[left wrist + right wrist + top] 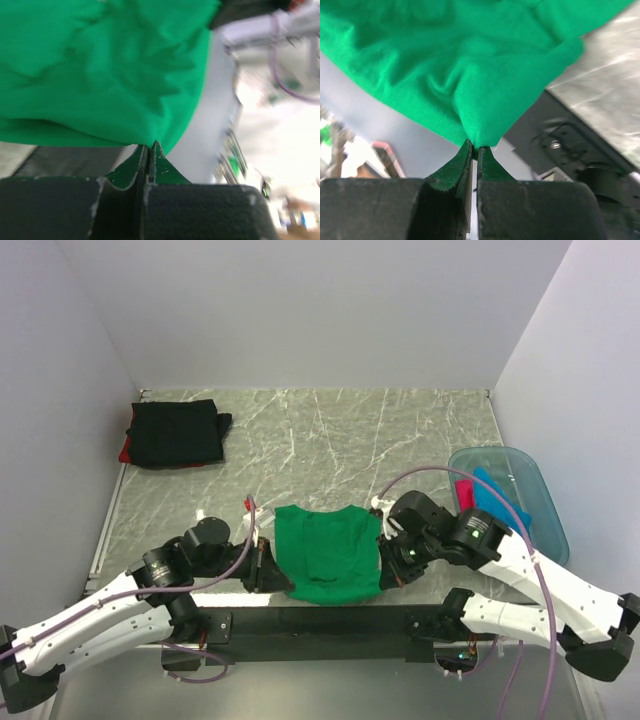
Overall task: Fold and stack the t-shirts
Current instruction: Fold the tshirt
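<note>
Green t-shirt (328, 552): soft, light, limp.
Left pincer (149, 152): clamped on its left edge.
Right pincer (474, 148): clamped on right edge, seemingly a corner.

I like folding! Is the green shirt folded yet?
Not yet: the green shirt hangs rumpled between left gripper and right gripper, both pinching it.

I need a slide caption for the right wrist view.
Right hand shut on a fold of the green t-shirt.
</note>
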Available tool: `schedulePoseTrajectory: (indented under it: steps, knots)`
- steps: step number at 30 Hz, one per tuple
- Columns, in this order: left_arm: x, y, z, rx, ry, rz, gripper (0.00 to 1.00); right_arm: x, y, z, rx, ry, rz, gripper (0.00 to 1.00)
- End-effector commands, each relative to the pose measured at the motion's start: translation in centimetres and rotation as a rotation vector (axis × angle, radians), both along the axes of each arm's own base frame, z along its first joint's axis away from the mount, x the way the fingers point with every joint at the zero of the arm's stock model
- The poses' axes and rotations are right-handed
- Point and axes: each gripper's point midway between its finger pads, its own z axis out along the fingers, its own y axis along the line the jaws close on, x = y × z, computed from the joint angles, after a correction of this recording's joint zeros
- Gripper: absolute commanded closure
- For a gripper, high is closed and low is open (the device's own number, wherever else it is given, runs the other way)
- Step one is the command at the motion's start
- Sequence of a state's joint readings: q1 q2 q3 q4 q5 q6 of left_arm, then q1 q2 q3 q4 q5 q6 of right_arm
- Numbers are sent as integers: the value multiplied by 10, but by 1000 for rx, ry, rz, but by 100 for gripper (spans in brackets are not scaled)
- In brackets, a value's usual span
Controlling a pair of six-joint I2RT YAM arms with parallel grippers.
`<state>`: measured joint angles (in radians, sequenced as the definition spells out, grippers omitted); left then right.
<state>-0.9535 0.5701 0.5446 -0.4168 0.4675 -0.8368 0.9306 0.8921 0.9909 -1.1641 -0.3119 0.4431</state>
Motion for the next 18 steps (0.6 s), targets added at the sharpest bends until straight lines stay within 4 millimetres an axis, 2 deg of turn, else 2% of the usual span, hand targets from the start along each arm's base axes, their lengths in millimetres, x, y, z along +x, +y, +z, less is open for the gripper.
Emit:
schedulePoseTrajectory:
  steps: [1,5,8,9,14,15,18]
  knots:
    - [32,0,-13,41,-28,182,100,41,-7,-3,-87,-157,-97,100]
    - [60,3,-19,43,-78,328,100,72,-5,-16,-131,-216,-170,100]
    - [71,2,-31,65,-87,372,99,91,0,-22,-125,-250,-218,100]
    - [76,2,-41,93,-83,390,100,98,4,-21,-111,-265,-231,100]
    - [93,-2,-47,113,-100,449,100,122,4,-30,-156,-290,-271,100]
    - [103,1,-47,131,-121,496,100,129,5,-28,-149,-301,-283,100]
    - [115,6,-45,139,-134,546,100,140,6,-32,-168,-302,-284,100]
